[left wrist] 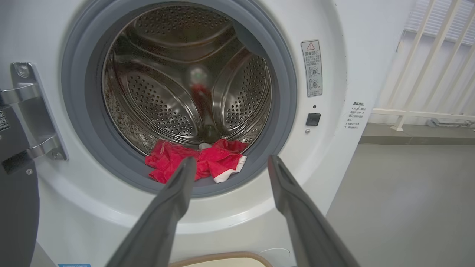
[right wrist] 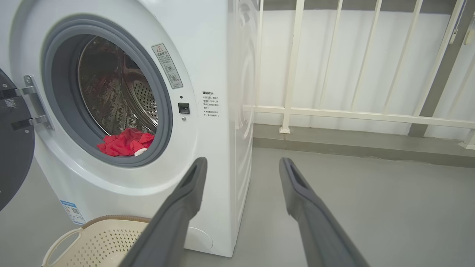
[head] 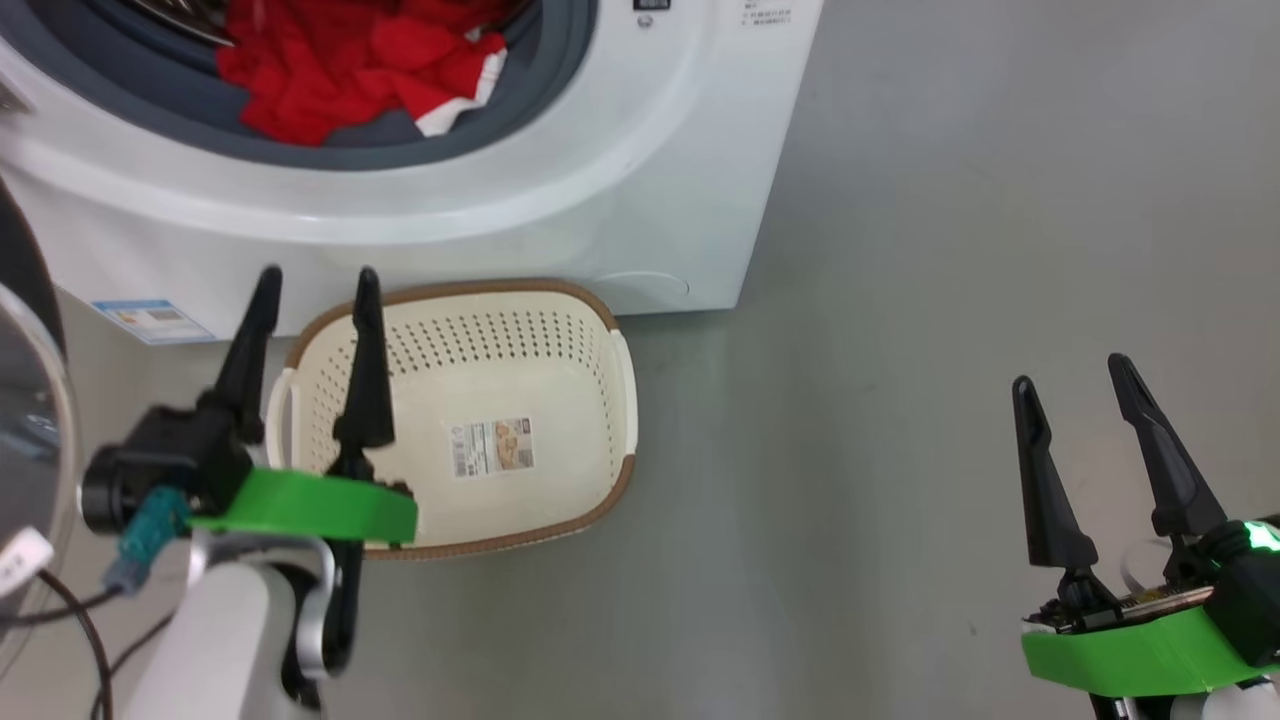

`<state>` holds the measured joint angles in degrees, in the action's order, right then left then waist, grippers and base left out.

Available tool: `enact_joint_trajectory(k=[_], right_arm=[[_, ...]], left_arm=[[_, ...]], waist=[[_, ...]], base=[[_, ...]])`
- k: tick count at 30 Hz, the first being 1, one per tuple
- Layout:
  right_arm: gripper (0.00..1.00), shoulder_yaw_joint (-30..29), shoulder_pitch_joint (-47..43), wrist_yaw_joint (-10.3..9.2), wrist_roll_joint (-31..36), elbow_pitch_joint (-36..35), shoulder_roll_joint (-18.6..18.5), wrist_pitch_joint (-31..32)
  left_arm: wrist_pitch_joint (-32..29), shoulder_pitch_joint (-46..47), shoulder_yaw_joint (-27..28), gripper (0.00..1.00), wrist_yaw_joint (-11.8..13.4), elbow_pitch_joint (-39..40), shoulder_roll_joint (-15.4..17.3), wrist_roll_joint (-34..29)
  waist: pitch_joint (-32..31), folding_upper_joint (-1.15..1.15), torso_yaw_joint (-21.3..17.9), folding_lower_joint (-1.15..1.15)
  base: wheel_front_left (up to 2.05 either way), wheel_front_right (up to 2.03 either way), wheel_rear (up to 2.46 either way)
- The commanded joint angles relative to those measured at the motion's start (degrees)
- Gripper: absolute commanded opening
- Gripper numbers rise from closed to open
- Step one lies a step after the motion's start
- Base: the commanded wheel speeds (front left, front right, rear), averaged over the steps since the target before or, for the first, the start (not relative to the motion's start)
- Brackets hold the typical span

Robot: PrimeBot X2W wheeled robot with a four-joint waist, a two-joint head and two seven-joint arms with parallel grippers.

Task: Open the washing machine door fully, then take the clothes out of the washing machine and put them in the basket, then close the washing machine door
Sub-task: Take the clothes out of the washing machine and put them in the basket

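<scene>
The white washing machine [head: 620,190] stands with its door [head: 30,440] swung wide to the left; the door's dark edge also shows in the right wrist view [right wrist: 13,159]. Red clothes [head: 350,70] with white trim lie at the drum's front lip, half on the grey rubber ring [left wrist: 196,165] [right wrist: 124,144]. The cream basket [head: 560,330] sits on the floor right before the machine, holding only its paper label. My left gripper [head: 315,290] hovers open over the basket's left end, pointing at the drum opening [left wrist: 229,163]. My right gripper [head: 1070,375] is open over bare floor to the right [right wrist: 241,165].
Grey floor [head: 900,400] spreads wide to the right of the machine. A white railing [right wrist: 352,115] runs along the wall behind it. The door's metal hinge [left wrist: 33,111] sits at the opening's left. A black cable [head: 80,620] hangs by my left arm.
</scene>
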<state>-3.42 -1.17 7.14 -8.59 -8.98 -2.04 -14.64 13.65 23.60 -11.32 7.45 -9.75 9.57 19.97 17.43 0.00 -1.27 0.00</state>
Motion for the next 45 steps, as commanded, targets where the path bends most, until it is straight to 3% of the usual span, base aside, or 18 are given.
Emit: enact_joint_trajectory(k=[1,14,21,45], right_arm=[[1.0,1.45,2.18,0.35,0.08,-1.22,-0.84,-0.36],[1.0,2.1,5.95,0.35,-0.12,-1.16,-0.84,-0.36],[1.0,2.47,7.68,0.35,-0.08,-0.95,-0.84,-0.36],[1.0,4.36,9.45,0.35,-0.6,-0.2,-0.84,-0.36]], left_arm=[[-0.8,4.09,2.2,1.0,-0.33,-0.12,1.73,0.06],[-1.25,18.65,2.83,1.0,-1.58,-8.56,3.51,0.02],[-0.43,25.83,3.22,1.0,-1.01,-15.05,3.9,-0.64],[-1.87,48.92,-0.12,1.0,-0.39,-43.05,9.48,-5.81]], waist=[[2.91,0.0,-1.12,0.0],[9.71,0.0,-2.96,0.0],[12.33,0.0,-3.5,0.0],[17.17,0.0,-8.11,0.0]], base=[[0.0,0.0,0.0],[0.0,0.0,0.0],[0.0,0.0,0.0],[0.0,0.0,0.0]])
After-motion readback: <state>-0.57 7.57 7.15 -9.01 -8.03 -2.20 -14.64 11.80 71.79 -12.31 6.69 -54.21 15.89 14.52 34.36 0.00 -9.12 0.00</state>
